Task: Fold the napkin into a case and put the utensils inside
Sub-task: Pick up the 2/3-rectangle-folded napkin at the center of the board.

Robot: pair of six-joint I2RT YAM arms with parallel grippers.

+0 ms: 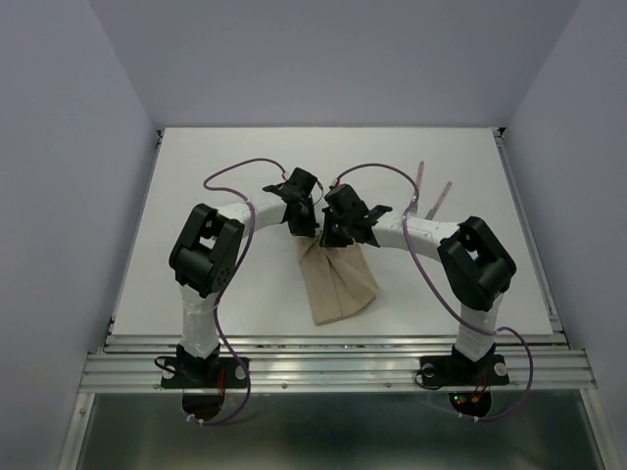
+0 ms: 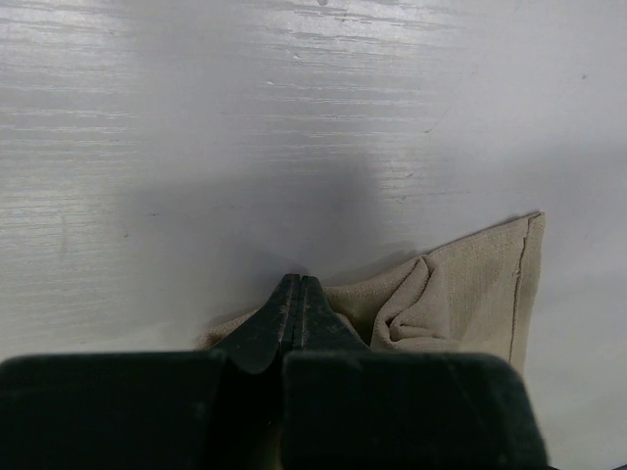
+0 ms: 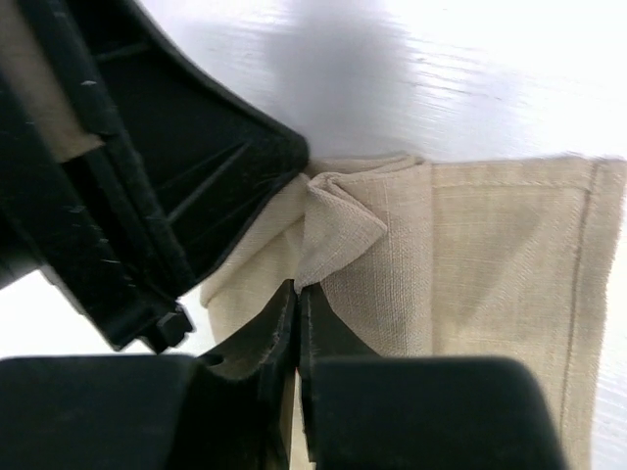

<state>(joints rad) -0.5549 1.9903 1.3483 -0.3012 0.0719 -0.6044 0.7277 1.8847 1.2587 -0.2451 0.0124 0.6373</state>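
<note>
The tan napkin (image 1: 338,284) lies folded into a narrow strip at the table's middle, and its far end bunches up toward both grippers. My left gripper (image 1: 312,233) (image 2: 299,285) is shut at that far edge, with cloth (image 2: 470,294) showing on both sides of its tips. My right gripper (image 1: 333,238) (image 3: 299,290) is shut on a small folded flap of the napkin (image 3: 490,255), right beside the left gripper's fingers (image 3: 196,176). The utensils, one pink-handled piece (image 1: 420,179) and another (image 1: 441,194), lie at the back right, apart from the cloth.
White table (image 1: 196,176) with a raised rail along its right side (image 1: 529,235) and a metal rail at the near edge (image 1: 333,343). Grey walls stand on the three far sides. Purple cables loop over both arms.
</note>
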